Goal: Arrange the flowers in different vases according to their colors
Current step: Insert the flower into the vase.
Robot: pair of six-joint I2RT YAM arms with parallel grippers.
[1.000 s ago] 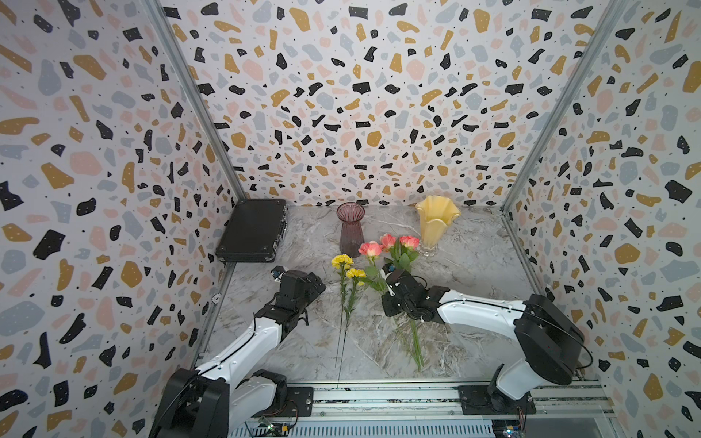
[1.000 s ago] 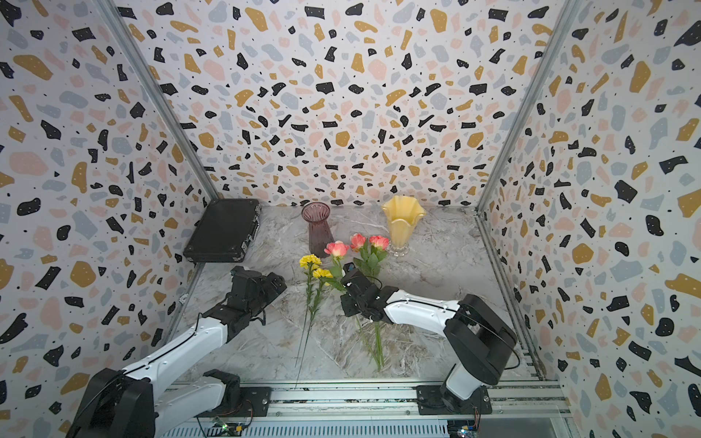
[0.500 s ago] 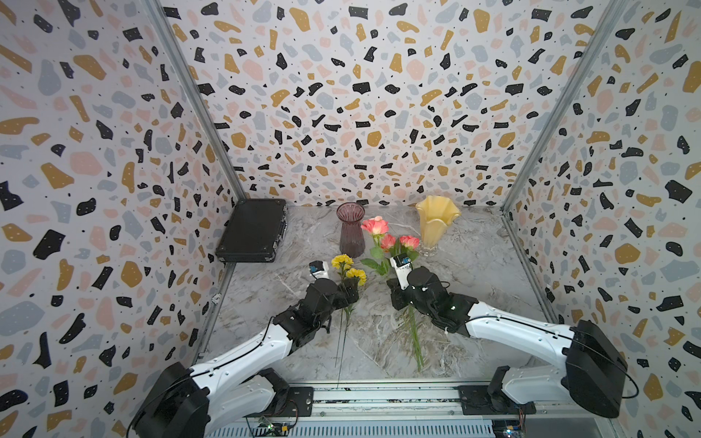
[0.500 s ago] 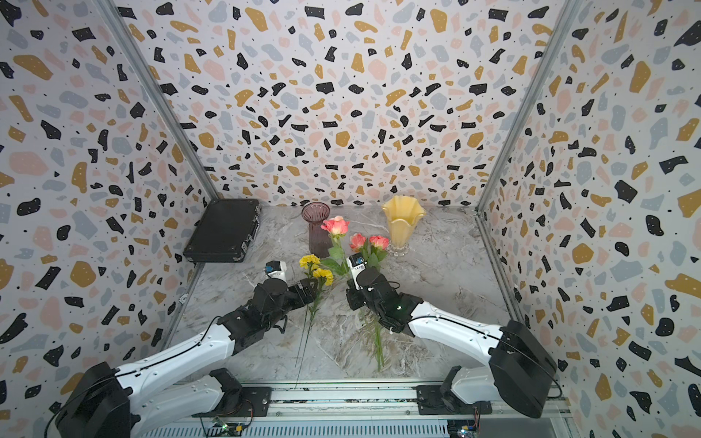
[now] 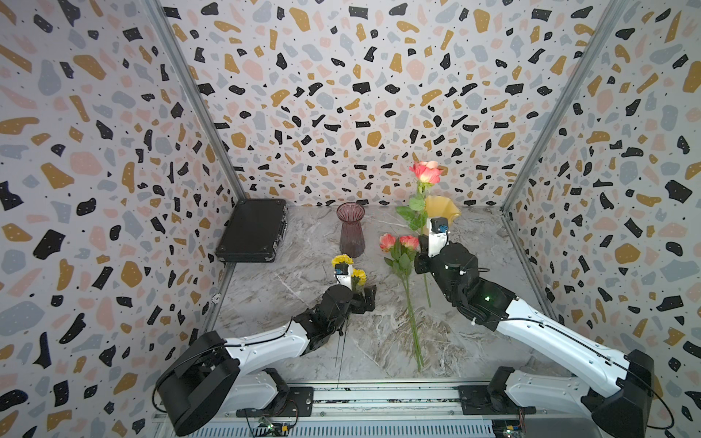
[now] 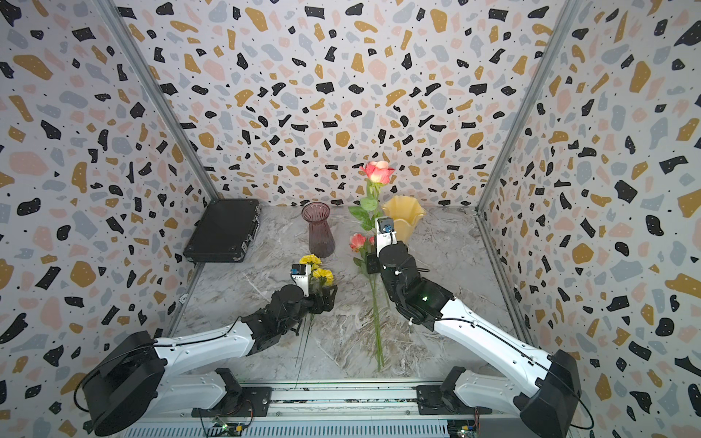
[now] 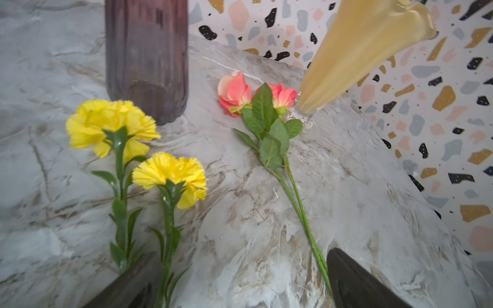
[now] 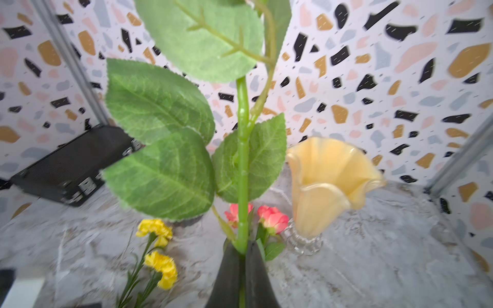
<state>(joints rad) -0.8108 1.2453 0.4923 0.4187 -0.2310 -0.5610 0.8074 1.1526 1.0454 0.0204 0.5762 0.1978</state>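
Pink-coral rose (image 5: 426, 172) held upright, its stem clamped in the right gripper (image 8: 241, 256), just in front of the yellow vase (image 5: 442, 210). Two more roses (image 5: 398, 242) lie flat on the marble tabletop (image 5: 296, 273), heads near the yellow vase. The left gripper (image 7: 241, 256), jaws wide apart, sits over the stems of two yellow blooms (image 7: 112, 125) lying beside them.

top views: high up front, looking down over whole table (image 5: 303, 280) | wrist cams: low, close-in, both catch yellow vase (image 7: 360, 53)
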